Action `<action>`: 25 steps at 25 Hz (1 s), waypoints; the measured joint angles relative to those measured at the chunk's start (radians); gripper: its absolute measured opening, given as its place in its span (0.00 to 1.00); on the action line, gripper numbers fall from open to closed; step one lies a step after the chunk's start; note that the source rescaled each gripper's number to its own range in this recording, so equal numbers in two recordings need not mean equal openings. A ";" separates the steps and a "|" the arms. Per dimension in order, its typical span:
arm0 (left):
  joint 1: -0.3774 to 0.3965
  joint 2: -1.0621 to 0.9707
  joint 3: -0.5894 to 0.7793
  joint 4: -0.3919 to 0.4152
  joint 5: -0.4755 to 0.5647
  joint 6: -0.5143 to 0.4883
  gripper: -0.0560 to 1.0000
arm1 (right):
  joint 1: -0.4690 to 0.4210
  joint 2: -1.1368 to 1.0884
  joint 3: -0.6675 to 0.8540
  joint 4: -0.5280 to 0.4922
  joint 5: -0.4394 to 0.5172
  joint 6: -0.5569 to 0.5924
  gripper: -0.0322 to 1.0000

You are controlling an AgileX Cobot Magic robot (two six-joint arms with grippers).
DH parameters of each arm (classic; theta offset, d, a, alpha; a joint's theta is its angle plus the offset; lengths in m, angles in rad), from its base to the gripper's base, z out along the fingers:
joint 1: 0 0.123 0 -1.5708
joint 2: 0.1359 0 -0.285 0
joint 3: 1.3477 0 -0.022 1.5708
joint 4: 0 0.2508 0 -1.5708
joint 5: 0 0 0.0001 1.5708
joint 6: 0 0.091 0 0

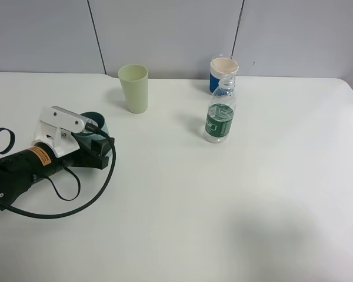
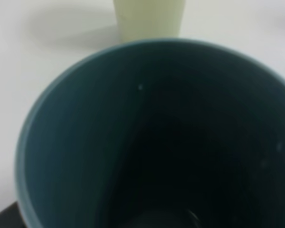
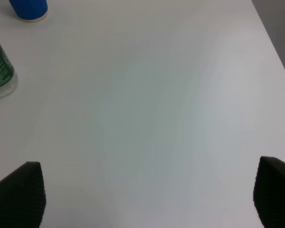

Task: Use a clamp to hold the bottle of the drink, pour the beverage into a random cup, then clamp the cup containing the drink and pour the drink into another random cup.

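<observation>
A clear bottle [image 1: 220, 114] with a green label stands upright at mid table, also at the edge of the right wrist view [image 3: 0, 71]. Behind it is a blue cup [image 1: 223, 73] [image 3: 29, 9] with a white rim. A pale green cup [image 1: 133, 88] [image 2: 149, 19] stands at the back left. A teal cup [image 1: 97, 124] sits right at the front of my left gripper [image 1: 97, 144]; its dark mouth [image 2: 152, 142] fills the left wrist view and hides the fingers. My right gripper [image 3: 147, 199] is open over bare table, its fingertips [image 3: 21, 194] far from the bottle.
The white table [image 1: 223, 205] runs wide to the front and right. A black cable [image 1: 76, 205] loops from the left arm onto the tabletop. A grey wall panel stands behind the cups. The right arm is outside the exterior view.
</observation>
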 joint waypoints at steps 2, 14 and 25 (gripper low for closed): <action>0.000 0.000 0.000 0.000 0.000 0.000 0.07 | 0.000 0.000 0.000 0.000 0.000 0.000 0.71; 0.000 0.000 0.000 0.000 0.000 0.004 0.07 | 0.000 0.000 0.000 0.000 0.000 0.000 0.71; 0.000 0.003 0.000 0.000 0.024 0.012 0.97 | 0.000 0.000 0.000 0.000 0.000 0.000 0.71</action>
